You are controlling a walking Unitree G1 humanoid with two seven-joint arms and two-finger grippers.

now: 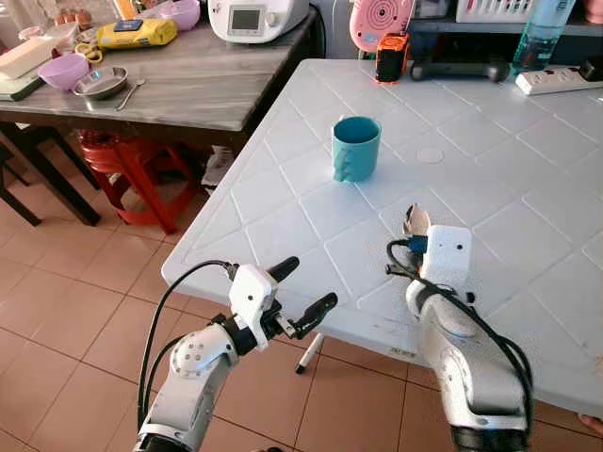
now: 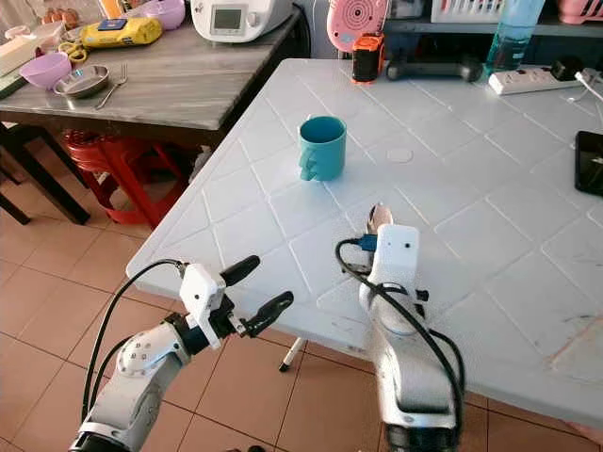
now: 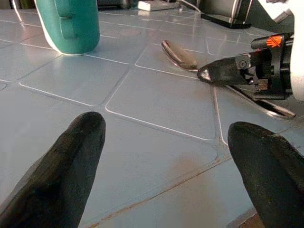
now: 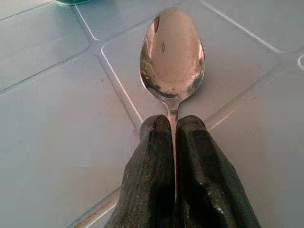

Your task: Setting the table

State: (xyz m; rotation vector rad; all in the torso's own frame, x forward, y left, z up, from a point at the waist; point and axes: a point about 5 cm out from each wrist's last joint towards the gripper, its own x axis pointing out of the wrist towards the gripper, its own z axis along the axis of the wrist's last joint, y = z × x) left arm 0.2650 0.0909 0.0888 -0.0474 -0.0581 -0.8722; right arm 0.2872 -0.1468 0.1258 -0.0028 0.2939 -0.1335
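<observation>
A teal mug [image 1: 355,148] stands upright on the white plastic table [image 1: 311,212]. A metal spoon [image 4: 172,54] lies low over the table a little nearer than the mug, bowl pointing toward it. My right gripper [image 4: 173,124] is shut on the spoon's handle, its fingers [image 4: 154,142] pressed together around the thin stem. The spoon's bowl [image 1: 415,220] pokes out beyond my right wrist. My left gripper [image 1: 303,295] hangs open at the table's near left edge, holding nothing. The spoon [image 3: 179,54] and the right gripper's finger [image 3: 228,73] lie ahead of it.
A grey wooden table [image 1: 179,89] at the back left carries bowls, a fork and an appliance. Red stools [image 1: 127,165] stand under it. A power strip [image 1: 556,80], a bottle and a pink object sit at the white table's far edge. A black phone [image 2: 591,162] lies right.
</observation>
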